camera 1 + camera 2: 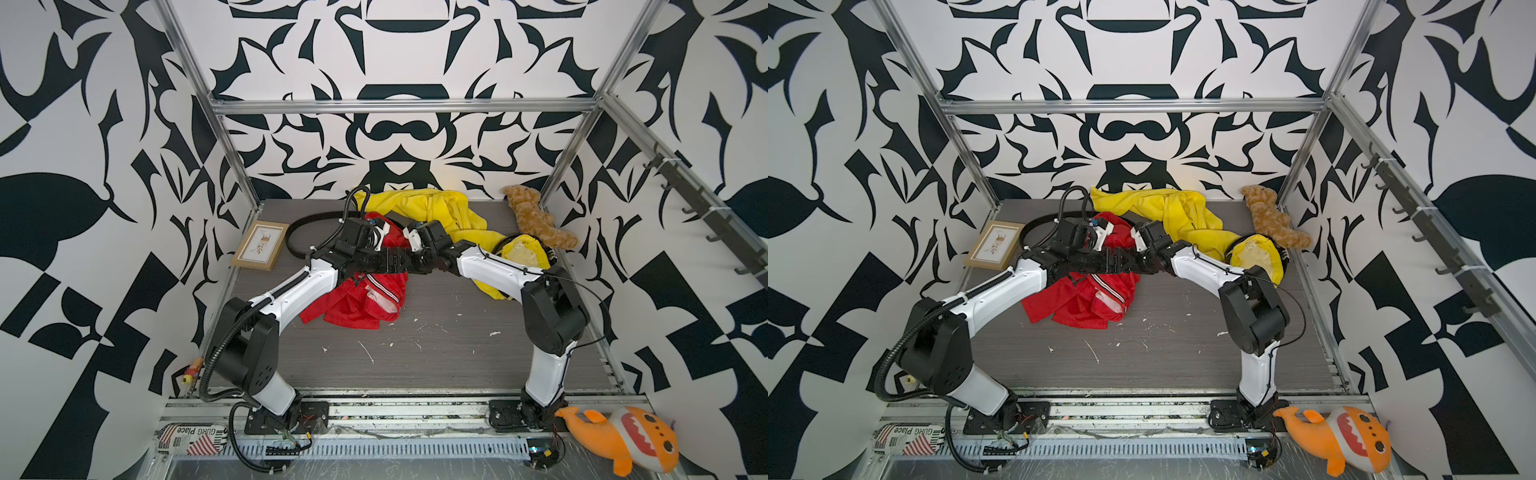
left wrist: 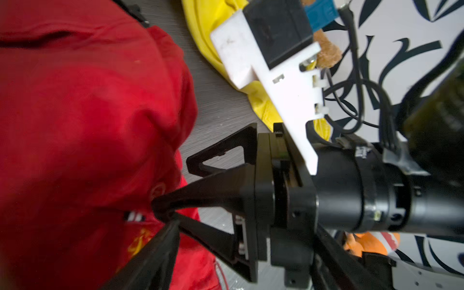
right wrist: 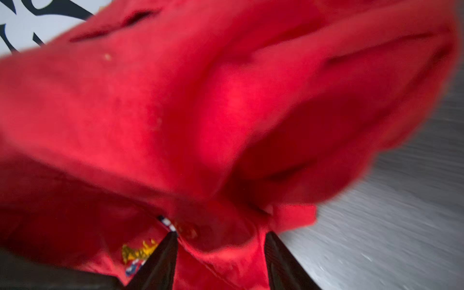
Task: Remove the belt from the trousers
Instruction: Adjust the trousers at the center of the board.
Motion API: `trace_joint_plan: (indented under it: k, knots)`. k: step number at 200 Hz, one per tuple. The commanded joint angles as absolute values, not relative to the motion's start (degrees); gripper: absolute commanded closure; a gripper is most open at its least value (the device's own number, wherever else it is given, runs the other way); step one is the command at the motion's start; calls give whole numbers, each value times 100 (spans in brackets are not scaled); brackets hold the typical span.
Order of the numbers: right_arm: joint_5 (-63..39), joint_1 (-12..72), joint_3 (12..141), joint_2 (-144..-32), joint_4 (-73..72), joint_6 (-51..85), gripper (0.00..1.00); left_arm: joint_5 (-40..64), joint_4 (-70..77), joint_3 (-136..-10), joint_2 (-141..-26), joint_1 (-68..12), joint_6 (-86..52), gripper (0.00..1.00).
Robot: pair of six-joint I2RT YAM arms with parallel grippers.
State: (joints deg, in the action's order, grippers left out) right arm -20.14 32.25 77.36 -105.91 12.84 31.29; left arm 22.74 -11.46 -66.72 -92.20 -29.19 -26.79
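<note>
A framed picture [image 1: 261, 245] lies at the desk's [image 1: 457, 357] left edge. A brown teddy [image 1: 536, 216] sits in the far right corner, and an orange plush [image 1: 623, 440] lies beyond the near right corner. White scraps [image 1: 365, 351] litter the middle. Both arms cross over the red trousers [image 1: 361, 303], which lie crumpled left of centre with striped trim showing. The yellow trousers [image 1: 449, 208] sprawl along the far edge, their pale lining showing near the right edge. A black belt [image 1: 293, 235] loops beside the picture. The left fingers [image 2: 155, 256] are spread, and the right fingers [image 3: 160, 258] stand apart with red cloth between them. A striped pouch [image 1: 191, 438] reads "GURG Place".
</note>
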Motion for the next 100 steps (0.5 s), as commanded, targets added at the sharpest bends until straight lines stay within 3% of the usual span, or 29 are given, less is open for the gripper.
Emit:
trace_joint_plan:
  k: [1,54,100]
  knots:
    - [-2823,2524,7630,-9104,2167,2664,40,-1395,-2800,-6014,-9818,-1215,-2651,21]
    - [-2773,2479,7628,-8834,2522,2372,39,-1413,-2684,-5761,-9530,-1037,-2790,22]
    - [-3012,2467,7482,-8829,2564,2225,38,59,-1426,-5155,-8147,-1058,-2888,17]
